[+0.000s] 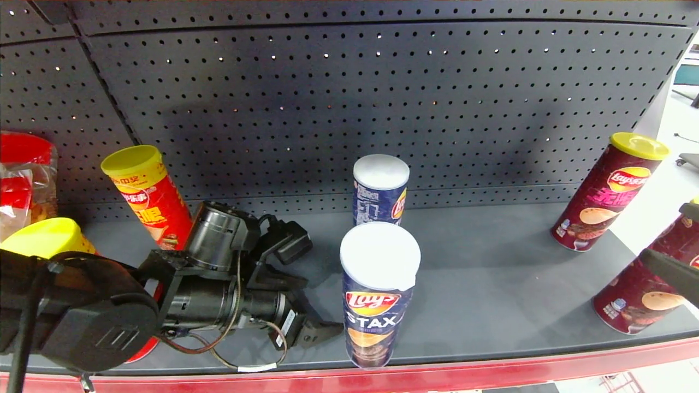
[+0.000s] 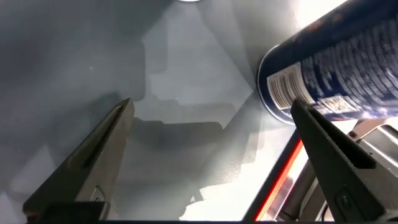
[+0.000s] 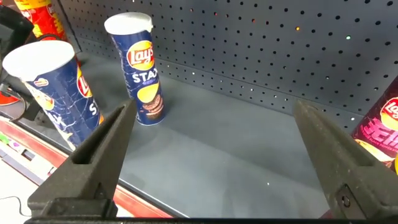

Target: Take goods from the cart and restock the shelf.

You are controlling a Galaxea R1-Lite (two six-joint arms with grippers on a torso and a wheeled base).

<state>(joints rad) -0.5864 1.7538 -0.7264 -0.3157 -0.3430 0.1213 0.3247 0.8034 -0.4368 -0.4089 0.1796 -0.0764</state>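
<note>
Just beside front blue can, left gripper, jaws spread apart

Off to the sides
A clear snack bag stands far left; pale floor lies far right.

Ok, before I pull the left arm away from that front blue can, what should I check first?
1. Is the left gripper open, with nothing between its fingers? ok.
2. Is the front blue can standing upright on the shelf? ok.
3. Is there a gap between the left gripper's finger and that can? cannot tell; they look very close.
4. Is the rear blue can upright and clear of the arm? ok.
5. Is the red can close behind the left wrist clear of it? cannot tell.
6. Is the right gripper open and empty? ok.
</note>
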